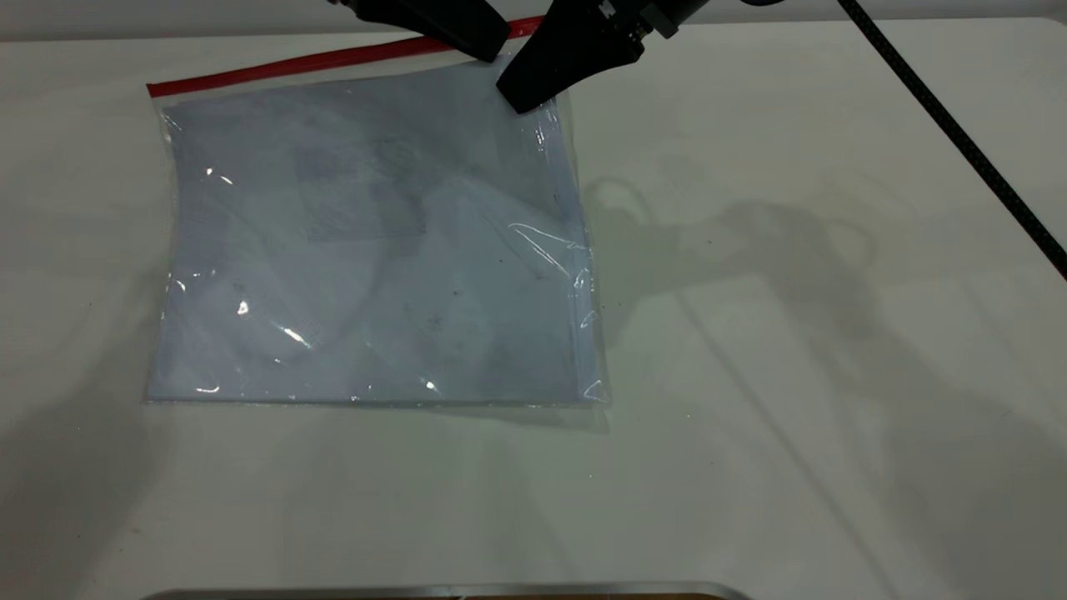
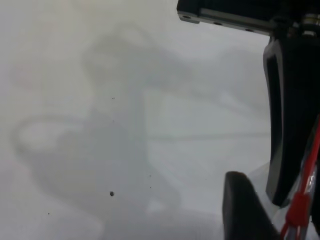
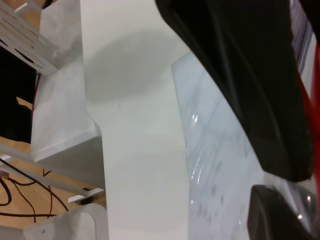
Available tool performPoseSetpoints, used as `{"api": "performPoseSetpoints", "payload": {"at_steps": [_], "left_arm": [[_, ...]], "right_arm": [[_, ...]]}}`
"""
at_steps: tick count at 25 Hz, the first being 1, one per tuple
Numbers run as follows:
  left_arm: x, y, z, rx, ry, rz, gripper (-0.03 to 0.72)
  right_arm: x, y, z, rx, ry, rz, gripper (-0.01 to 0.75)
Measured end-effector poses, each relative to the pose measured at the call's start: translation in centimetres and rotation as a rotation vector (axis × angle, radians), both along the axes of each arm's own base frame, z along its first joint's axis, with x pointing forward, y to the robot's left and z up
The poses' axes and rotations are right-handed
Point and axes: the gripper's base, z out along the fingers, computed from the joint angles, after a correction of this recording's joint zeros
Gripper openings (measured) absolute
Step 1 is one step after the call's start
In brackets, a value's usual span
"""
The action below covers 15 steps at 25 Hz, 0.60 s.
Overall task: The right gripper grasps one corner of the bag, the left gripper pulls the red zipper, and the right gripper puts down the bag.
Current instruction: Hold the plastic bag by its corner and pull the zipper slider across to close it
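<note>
The bag (image 1: 375, 250) is held up over the white table, with white sheets inside. The red zipper (image 1: 292, 65) runs along its far edge. My right gripper (image 1: 523, 100) looks shut on the corner of the bag (image 1: 557, 104), where the red strip ends. My left gripper (image 1: 488, 46) is just beside it, over the zipper's right end. In the left wrist view the red strip and its small slider tab (image 2: 299, 207) lie close by the left gripper. In the right wrist view the bag (image 3: 215, 165) and a strip of red (image 3: 312, 115) show beside the right jaw.
A black cable (image 1: 959, 142) crosses the table's right side (image 1: 792, 333). A metal edge (image 1: 433, 592) runs along the front. In the right wrist view the table's edge and a metal frame (image 3: 55, 125) show beyond the bag.
</note>
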Motion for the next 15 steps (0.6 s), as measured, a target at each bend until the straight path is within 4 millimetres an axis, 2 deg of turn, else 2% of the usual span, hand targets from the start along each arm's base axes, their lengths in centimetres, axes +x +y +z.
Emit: {"api": "performPoseSetpoints", "payload": {"at_steps": [6, 10, 15], "left_arm": [[0.00, -0.01, 0.01, -0.005, -0.017, -0.011, 0.203], [0.01, -0.02, 0.03, -0.010, -0.038, -0.025, 0.138], [0.07, -0.11, 0.08, -0.017, -0.047, -0.020, 0.099]], "right_arm": [[0.13, -0.03, -0.06, -0.007, -0.017, -0.005, 0.033], [0.24, -0.13, -0.09, -0.010, -0.040, 0.001, 0.033], [0.57, -0.90, -0.05, -0.004, -0.038, -0.008, 0.033]]}}
